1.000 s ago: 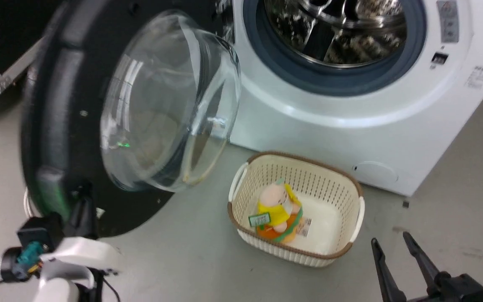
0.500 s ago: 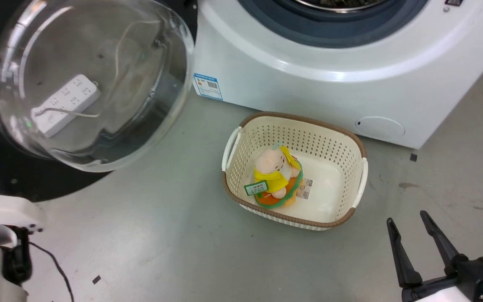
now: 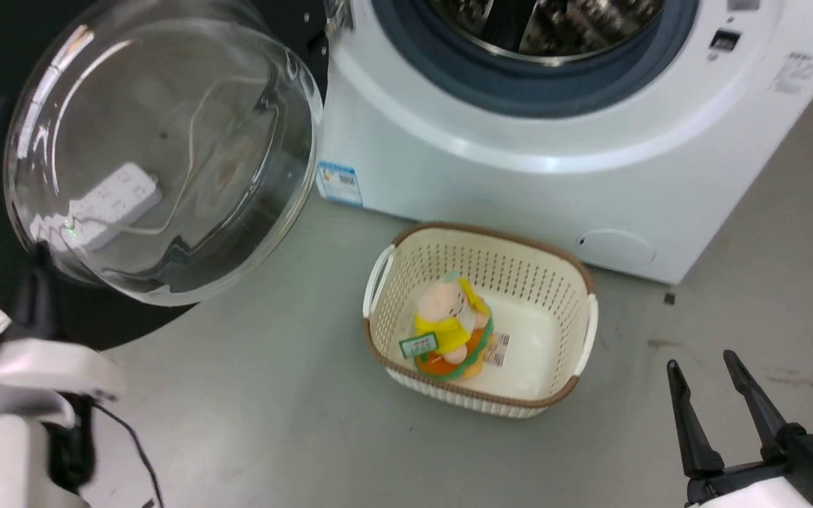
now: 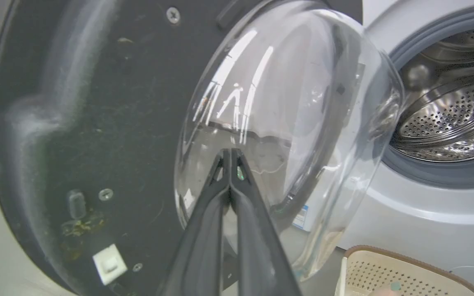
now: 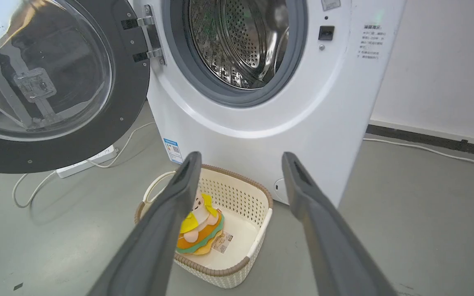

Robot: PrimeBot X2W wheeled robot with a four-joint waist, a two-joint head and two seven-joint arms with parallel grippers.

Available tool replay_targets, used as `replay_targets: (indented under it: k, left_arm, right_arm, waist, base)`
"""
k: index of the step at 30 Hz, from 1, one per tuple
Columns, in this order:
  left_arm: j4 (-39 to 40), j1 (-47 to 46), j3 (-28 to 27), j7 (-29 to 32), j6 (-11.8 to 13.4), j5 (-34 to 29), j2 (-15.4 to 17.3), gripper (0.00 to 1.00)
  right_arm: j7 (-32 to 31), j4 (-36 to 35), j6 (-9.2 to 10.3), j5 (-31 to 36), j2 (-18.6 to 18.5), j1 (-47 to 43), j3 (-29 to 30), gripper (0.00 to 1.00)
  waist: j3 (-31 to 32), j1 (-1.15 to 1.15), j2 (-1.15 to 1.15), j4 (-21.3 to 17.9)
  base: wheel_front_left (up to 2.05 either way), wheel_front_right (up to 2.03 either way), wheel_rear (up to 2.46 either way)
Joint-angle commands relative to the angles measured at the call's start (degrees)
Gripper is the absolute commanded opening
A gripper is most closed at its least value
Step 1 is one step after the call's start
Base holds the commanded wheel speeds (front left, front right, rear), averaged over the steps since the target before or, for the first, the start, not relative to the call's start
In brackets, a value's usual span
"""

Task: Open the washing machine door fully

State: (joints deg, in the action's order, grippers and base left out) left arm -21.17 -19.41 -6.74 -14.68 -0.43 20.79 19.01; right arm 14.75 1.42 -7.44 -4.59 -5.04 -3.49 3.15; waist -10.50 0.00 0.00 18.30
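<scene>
Left jaws: closed, blurred in your head view.
Right jaws: apart, empty.
Washing machine door (image 3: 166,162): rim cut off.

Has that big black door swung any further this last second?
Yes. The washing machine door has swung further open, away from the white machine front, uncovering its blue sticker.

Head view: high up, looking down at floor (image 3: 272,395), basket (image 3: 491,271) and washer (image 3: 519,183) front. Left wrist view: right up close to the door (image 4: 97,102), inner side. Right wrist view: low, farther back, facing the washer. Shared by all: door, basket.
</scene>
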Motion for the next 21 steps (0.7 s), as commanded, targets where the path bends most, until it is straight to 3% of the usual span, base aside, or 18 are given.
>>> replay_targets:
  k: [1, 10, 16, 20, 21]
  left_arm:
    - [1.36, 2.29, 0.44, -0.3, -0.59, -0.68, -0.96, 0.0]
    - [11.69, 12.76, 5.11, -0.31, -1.08, -5.64, -8.51, 0.0]
    - [17.69, 19.51, 7.12, -0.31, -0.29, -7.51, -13.43, 0.0]
    - [18.3, 20.78, 7.23, -0.31, -0.53, -8.04, -14.11, 0.0]
    - [17.92, 21.42, 7.28, -0.31, -0.83, -8.48, -14.37, 0.25]
  right_arm:
    - [0.25, 0.06, -0.05, -0.15, 0.47, 0.49, 0.48, 1.0]
    - [0.25, -0.64, -0.05, 1.1, 1.7, 0.15, 2.69, 1.0]
    - [0.25, -2.42, -0.05, 1.57, 2.08, -0.34, 2.48, 1.0]
    - [0.25, -2.28, -0.05, 1.46, 2.12, -0.82, 2.36, 1.0]
    - [0.25, -2.06, -0.05, 1.08, 2.13, -1.25, 1.94, 1.0]
  waist:
    - [2.74, 0.0, 0.0, -1.32]
    - [10.61, 0.0, 0.0, -7.78]
    - [12.13, 0.0, 0.0, -13.71]
    - [12.26, 0.0, 0.0, -15.15]
    - [12.37, 0.0, 0.0, -15.94]
  base:
    - [0.0, 0.0, 0.0]
    - [0.0, 0.0, 0.0]
    - [0.0, 0.0, 0.0]
    - [0.0, 0.0, 0.0]
    - [0.0, 0.0, 0.0]
